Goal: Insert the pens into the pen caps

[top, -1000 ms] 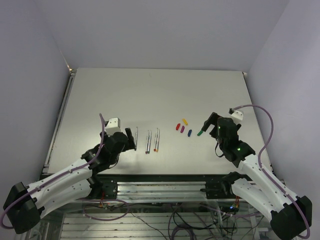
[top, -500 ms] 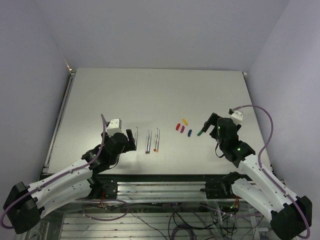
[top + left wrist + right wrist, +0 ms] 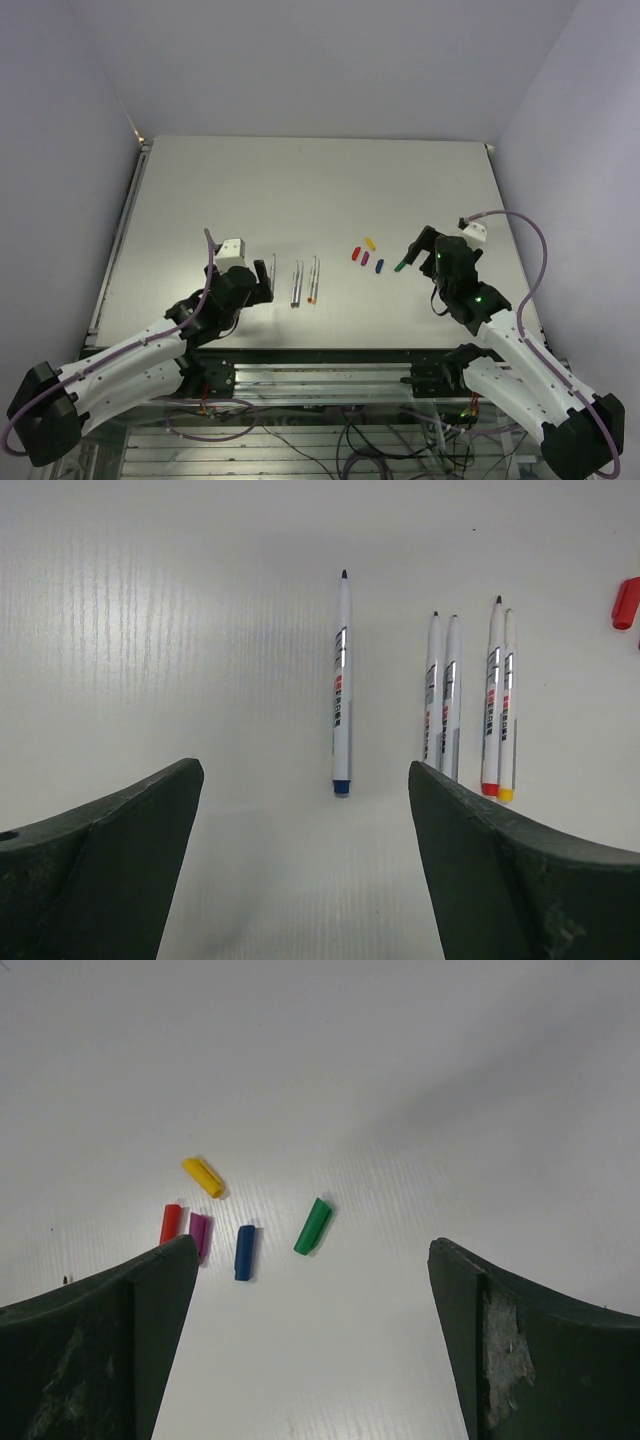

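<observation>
Five pens (image 3: 441,695) lie on the table (image 3: 300,180) in front of our left gripper (image 3: 305,780), which is spread wide and holds nothing. A blue-ended pen (image 3: 341,680) lies alone between its fingers. To the right come a touching pair, then a red-ended pen (image 3: 492,695) beside a yellow-ended pen (image 3: 508,700). Further right lie the caps: red cap (image 3: 170,1223), purple cap (image 3: 198,1232), yellow cap (image 3: 203,1177), blue cap (image 3: 244,1252), and green cap (image 3: 313,1226) slightly apart. Our right gripper (image 3: 415,247) is likewise spread and empty, near the green cap.
</observation>
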